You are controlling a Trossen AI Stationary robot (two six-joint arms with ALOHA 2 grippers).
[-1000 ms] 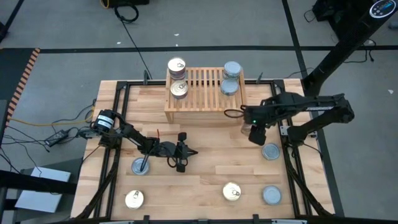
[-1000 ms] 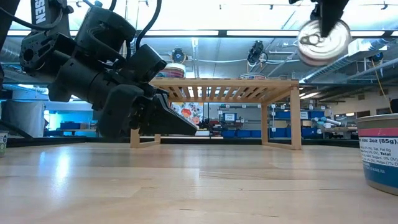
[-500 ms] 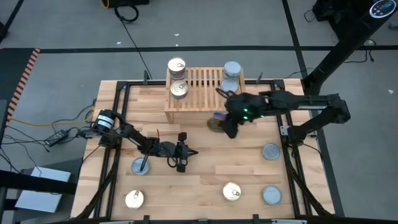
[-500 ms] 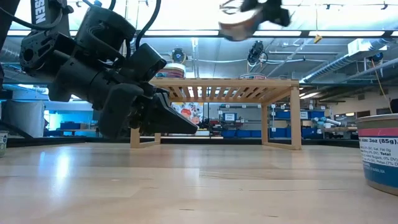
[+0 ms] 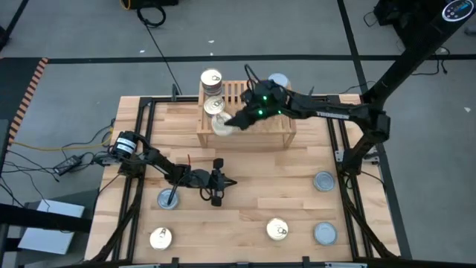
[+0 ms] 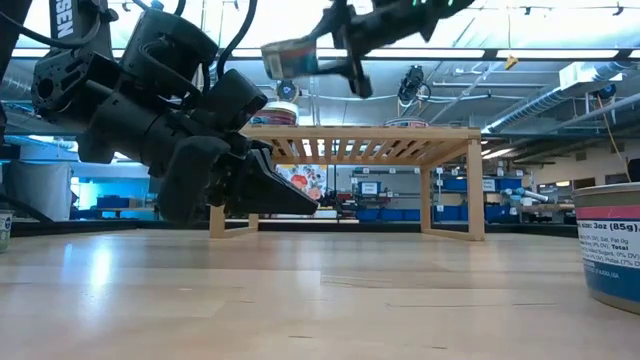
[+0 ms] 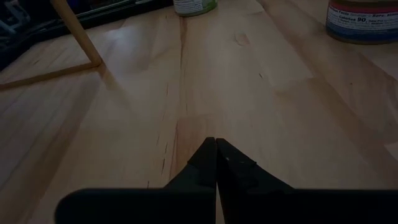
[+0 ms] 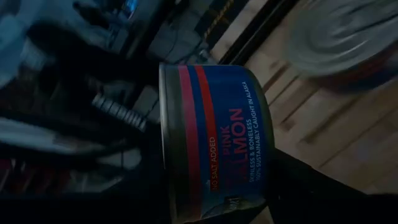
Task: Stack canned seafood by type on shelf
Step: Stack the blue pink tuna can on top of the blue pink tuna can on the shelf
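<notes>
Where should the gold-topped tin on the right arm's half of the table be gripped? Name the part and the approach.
Grip the curved side wall on opposite sides, coming straight down. The gold-topped tin stands upright and short, lid up, with bare table all round. The right gripper holds a salmon tin over the shelf; the left gripper is shut.

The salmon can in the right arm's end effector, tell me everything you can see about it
The salmon can is a short round tin with a blue label, a red stripe and a silver rim. Its label reads PINK SALMON, NO SALT ADDED, SKINLESS & BONELESS. The right end effector is shut on its sides, holding it in the air, about upright, lid up. In the high view it hangs over the left part of the wooden shelf, beside the pale-topped tin already there, touching nothing but the fingers.
</notes>
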